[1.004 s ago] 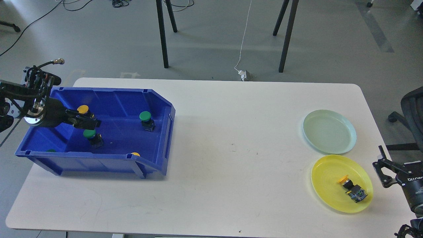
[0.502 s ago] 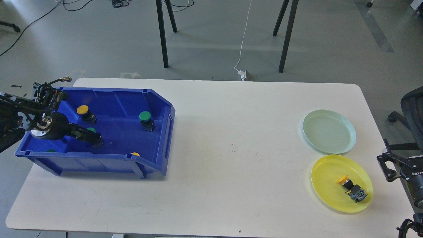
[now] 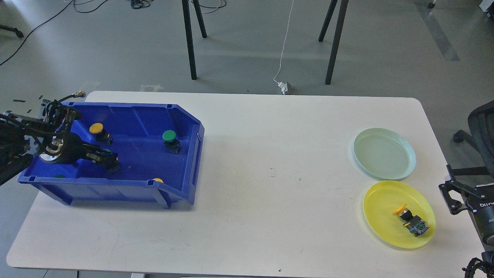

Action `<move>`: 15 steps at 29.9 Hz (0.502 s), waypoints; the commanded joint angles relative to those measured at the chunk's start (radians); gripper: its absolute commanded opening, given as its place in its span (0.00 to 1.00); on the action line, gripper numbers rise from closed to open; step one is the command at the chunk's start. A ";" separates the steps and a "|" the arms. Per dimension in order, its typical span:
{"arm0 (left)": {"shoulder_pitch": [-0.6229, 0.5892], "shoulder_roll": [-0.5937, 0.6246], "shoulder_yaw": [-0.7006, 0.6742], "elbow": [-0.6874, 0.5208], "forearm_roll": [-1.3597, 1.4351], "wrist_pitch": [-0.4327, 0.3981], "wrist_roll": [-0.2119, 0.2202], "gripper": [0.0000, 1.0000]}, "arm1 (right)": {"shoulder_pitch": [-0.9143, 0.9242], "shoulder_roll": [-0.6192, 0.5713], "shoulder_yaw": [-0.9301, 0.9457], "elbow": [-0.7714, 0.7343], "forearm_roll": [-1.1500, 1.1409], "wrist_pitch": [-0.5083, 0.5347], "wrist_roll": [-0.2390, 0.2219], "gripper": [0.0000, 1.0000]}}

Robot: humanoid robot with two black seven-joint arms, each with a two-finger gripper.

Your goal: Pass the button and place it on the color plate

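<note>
A blue bin at the table's left holds several push buttons: a yellow one, a green one, and yellow and green caps half hidden by the front wall. My left gripper is low inside the bin, around a green button that it mostly hides; I cannot tell whether its fingers are closed on it. The yellow plate at the right holds a yellow button lying on its side. The pale green plate behind it is empty. My right gripper is open and empty, just right of the yellow plate.
The white table is bare between the bin and the plates. A black office chair stands off the table's right edge. Black stand legs and a white cable are on the floor behind the table.
My left gripper has come down onto the green button in the bin. My right gripper has barely moved.
</note>
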 commanded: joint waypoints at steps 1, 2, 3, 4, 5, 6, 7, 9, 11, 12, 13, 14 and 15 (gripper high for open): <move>0.002 0.000 0.004 0.000 0.009 0.002 0.000 0.28 | -0.002 0.000 0.000 0.000 0.000 0.000 0.000 0.99; 0.002 0.001 0.005 0.000 0.018 0.004 0.000 0.20 | -0.002 0.000 -0.002 -0.002 0.000 -0.001 0.000 0.99; 0.001 0.001 0.005 -0.002 0.024 0.004 0.000 0.12 | -0.002 0.000 -0.002 -0.002 0.000 0.000 0.000 0.99; 0.001 0.001 0.005 0.000 0.027 0.004 0.000 0.06 | -0.002 0.000 -0.003 -0.002 0.000 0.000 0.000 0.99; -0.001 0.001 0.004 -0.002 0.027 0.005 0.000 0.05 | -0.002 0.000 -0.005 -0.002 0.000 0.000 0.000 0.99; -0.002 0.001 0.002 -0.005 0.026 0.005 0.000 0.03 | -0.004 0.000 -0.005 -0.002 0.000 0.000 0.000 0.99; -0.007 0.004 0.001 -0.009 0.026 0.004 0.000 0.03 | -0.004 0.000 -0.005 -0.002 0.000 -0.001 0.000 0.99; -0.021 0.017 -0.015 -0.029 0.014 -0.009 0.000 0.03 | -0.005 0.000 -0.006 -0.002 0.000 0.000 0.000 0.99; -0.059 0.059 -0.045 -0.086 -0.006 -0.033 0.000 0.04 | -0.004 0.000 -0.012 0.000 -0.008 0.000 0.000 0.99; -0.079 0.093 -0.070 -0.127 -0.022 -0.062 0.000 0.04 | -0.004 -0.002 -0.015 0.000 -0.014 0.000 0.000 0.99; -0.094 0.134 -0.108 -0.188 -0.041 -0.111 0.000 0.04 | 0.001 -0.006 -0.019 0.001 -0.021 0.000 0.000 0.99; -0.097 0.168 -0.148 -0.243 -0.066 -0.152 0.000 0.05 | 0.006 -0.015 -0.022 0.001 -0.037 0.000 0.000 0.99; -0.096 0.208 -0.206 -0.309 -0.100 -0.177 0.000 0.05 | 0.013 -0.029 -0.025 0.001 -0.073 -0.004 0.000 0.99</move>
